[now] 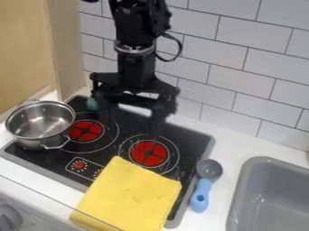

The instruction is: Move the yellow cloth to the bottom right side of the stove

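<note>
A wall of pale rectangular tiles [232, 79], laid in staggered rows with thin dark grout lines, ran across the top of the frame and down its right side, while a light wooden upright [66, 49] met it toward the upper left, beside a tan surface [23, 49] at the frame's edge. Below the tiles lay a white counter [238, 142], with a gray sink [239, 189] set into it at the lower right. Soft light left a faint sheen inside the basin.
</note>
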Available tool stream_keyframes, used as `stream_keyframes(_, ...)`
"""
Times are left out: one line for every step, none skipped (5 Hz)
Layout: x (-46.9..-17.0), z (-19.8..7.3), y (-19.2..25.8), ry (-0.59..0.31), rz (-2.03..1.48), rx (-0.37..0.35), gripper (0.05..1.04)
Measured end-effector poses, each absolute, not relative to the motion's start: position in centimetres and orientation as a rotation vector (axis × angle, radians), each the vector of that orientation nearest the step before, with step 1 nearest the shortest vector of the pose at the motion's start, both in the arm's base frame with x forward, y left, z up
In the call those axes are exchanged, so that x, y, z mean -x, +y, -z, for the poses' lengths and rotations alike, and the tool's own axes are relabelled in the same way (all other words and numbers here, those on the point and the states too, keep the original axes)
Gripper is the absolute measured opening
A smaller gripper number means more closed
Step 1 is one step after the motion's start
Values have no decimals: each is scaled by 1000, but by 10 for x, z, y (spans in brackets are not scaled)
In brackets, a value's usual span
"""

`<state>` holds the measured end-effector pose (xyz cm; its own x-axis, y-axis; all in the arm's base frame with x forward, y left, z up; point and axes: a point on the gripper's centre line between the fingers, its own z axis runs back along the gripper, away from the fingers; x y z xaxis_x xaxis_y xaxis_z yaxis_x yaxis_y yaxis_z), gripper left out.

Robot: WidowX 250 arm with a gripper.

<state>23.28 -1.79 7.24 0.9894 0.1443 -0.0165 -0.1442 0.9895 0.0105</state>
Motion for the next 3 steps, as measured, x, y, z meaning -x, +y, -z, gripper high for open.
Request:
stream_keyframes(-267,-71,-16,-24,-155,-3,1000)
stream_keyframes(-296,-63,4,-5,-210,8,1000)
stream_keyframes(-322,-61,32,-14,-257,39,1001)
